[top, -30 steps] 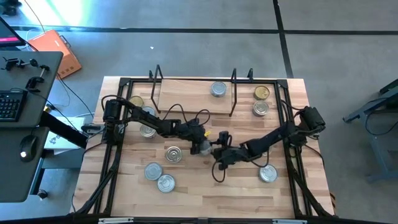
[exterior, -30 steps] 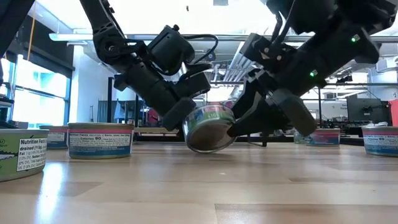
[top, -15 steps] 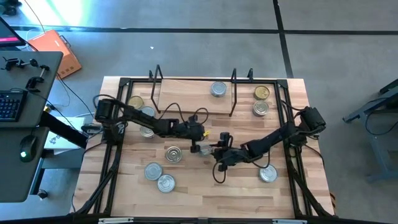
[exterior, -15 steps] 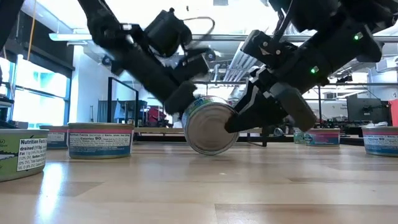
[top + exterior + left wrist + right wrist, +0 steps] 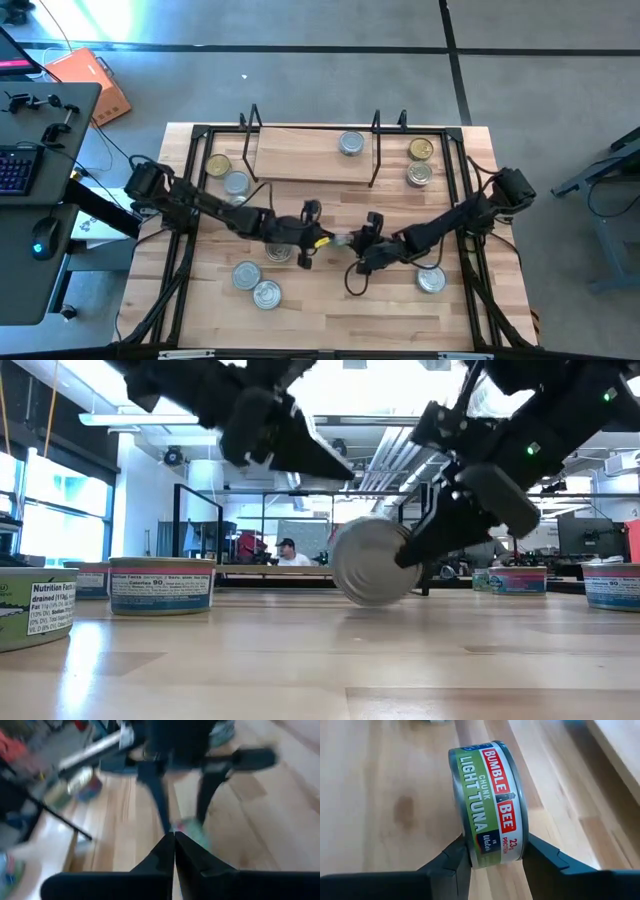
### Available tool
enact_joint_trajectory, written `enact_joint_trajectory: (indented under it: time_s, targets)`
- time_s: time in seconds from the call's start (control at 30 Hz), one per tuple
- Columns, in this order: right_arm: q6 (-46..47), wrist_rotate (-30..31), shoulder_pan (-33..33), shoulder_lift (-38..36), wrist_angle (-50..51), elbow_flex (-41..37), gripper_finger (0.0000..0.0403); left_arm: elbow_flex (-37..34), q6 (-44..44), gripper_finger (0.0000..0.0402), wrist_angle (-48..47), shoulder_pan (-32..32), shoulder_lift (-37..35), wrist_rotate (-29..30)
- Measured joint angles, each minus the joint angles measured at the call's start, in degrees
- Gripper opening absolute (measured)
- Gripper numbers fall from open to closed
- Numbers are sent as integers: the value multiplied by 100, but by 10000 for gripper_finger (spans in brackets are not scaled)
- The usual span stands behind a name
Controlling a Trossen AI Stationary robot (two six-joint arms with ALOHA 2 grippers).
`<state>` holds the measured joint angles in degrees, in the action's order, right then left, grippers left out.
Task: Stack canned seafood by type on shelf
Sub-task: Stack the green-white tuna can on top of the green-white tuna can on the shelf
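A tuna tin (image 5: 490, 805) with a green and red label stands on its edge at mid-table, and my right gripper (image 5: 492, 856) is shut on it. My left gripper (image 5: 174, 840) is shut and holds nothing. It hangs above the board just left of that tin (image 5: 343, 240), high in the low view (image 5: 335, 468). The shelf (image 5: 300, 158) stands at the far edge with one tin (image 5: 350, 143) resting flat on its board. More tins lie flat on the tabletop at the left (image 5: 237, 183), near left (image 5: 246, 276) and right (image 5: 419, 174). My right gripper pinches the tin across its two flat ends (image 5: 465, 847), one finger (image 5: 455, 857) on each end. The fingers slant down from the table's right. The tin stands on edge, its silver end (image 5: 368, 560) facing the near side. Whether its rim rests on the board, I cannot tell.
Black frame rails (image 5: 190, 200) run along the table's left and right sides. A tin (image 5: 278, 250) lies under my left arm and another (image 5: 431, 279) near my right arm. The near middle of the board (image 5: 340, 310) is bare.
My left gripper has come off the tin and risen, rolling as it went. The tin, tilted between both grippers a second ago, has turned onto its edge in my right gripper, whose wrist has rolled.
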<state>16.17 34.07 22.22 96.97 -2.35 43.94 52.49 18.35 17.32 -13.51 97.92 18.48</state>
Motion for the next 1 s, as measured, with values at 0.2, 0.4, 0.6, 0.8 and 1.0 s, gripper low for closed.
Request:
enact_joint_trajectory:
  time_s: [0.2,0.4,0.6,0.8,1.0]
  targets:
    - [101,12,-48,-4,73,2,129,0,241,102,145,-79,28,-26]
    - [31,-14,-48,-2,-41,2,130,0,-408,236,-322,236,30,-352]
    - [34,-14,-60,0,-105,2,130,0,-505,300,-441,340,32,-485]
    - [30,-13,-163,0,-222,2,130,-1,-325,294,-462,316,191,-483]
    - [23,-34,-199,0,-246,0,130,0,-332,267,-325,319,691,-157]
